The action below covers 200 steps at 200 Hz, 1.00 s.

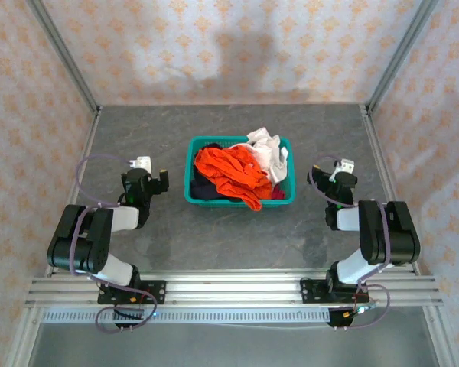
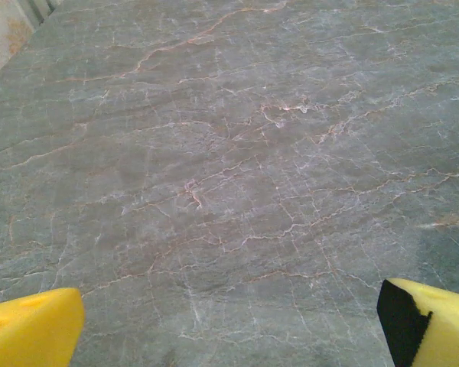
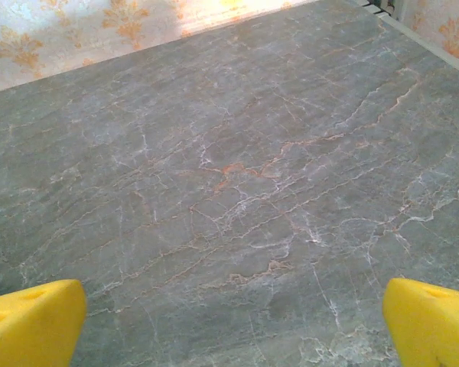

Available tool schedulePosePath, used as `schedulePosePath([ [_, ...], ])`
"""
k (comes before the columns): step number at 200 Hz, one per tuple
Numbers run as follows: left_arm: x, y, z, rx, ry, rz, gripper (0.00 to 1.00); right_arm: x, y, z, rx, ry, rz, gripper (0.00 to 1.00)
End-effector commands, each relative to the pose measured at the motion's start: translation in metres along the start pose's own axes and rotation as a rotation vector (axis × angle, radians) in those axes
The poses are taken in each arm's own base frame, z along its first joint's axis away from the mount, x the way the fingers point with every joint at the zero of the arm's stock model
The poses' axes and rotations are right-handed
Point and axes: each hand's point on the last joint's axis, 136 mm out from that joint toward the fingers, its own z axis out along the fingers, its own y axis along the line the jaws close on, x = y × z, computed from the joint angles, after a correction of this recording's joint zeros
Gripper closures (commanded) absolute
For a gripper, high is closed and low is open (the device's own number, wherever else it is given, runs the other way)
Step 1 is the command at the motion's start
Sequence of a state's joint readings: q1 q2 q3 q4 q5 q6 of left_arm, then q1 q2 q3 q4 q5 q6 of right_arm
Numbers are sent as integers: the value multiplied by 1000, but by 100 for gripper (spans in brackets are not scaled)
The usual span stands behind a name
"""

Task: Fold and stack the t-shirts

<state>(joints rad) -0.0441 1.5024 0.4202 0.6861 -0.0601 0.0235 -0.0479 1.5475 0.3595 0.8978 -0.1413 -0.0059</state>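
Note:
The t-shirts lie crumpled in a teal mesh basket point(image 1: 191, 174) at the table's middle: a bright orange one point(image 1: 231, 173) on top, spilling over the front rim, a white one point(image 1: 269, 151) at the back right, a dark navy one point(image 1: 206, 189) underneath. My left gripper point(image 1: 147, 177) rests left of the basket, apart from it. In the left wrist view its yellow fingertips point(image 2: 30, 335) stand wide apart, open over bare marble. My right gripper point(image 1: 333, 174) sits right of the basket, also open, its yellow fingertips point(image 3: 432, 321) far apart with nothing between them.
The grey marble table point(image 1: 176, 229) has bare room in front of the basket and on both sides. Patterned walls with metal posts point(image 1: 61, 53) enclose the back and sides. A metal rail point(image 1: 229, 290) carries both arm bases at the near edge.

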Motion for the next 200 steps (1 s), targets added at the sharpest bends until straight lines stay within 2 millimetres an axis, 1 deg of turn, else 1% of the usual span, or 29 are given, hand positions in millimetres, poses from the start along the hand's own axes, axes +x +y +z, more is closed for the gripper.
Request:
schedulePosePath([
  [1, -19, 3, 0, -18, -58, -26, 0, -10, 2, 1, 2, -28, -19, 1],
  [126, -20, 3, 0, -17, -62, -27, 0, -10, 2, 1, 1, -27, -19, 1],
  [138, -21, -1, -3, 8, -67, -12, 0, -11, 0, -1, 9, -42, -12, 1],
  [158, -32, -3, -15, 8, -93, 4, 0, -18, -10, -10, 66, -87, 16, 1],
  [187, -55, -8, -37, 6, -122, 49, 0, -32, -5, -23, 48, -105, 11, 1],
  [200, -67, -13, -47, 19, -134, 73, 0, -42, -3, -31, 42, -125, 10, 1],
])
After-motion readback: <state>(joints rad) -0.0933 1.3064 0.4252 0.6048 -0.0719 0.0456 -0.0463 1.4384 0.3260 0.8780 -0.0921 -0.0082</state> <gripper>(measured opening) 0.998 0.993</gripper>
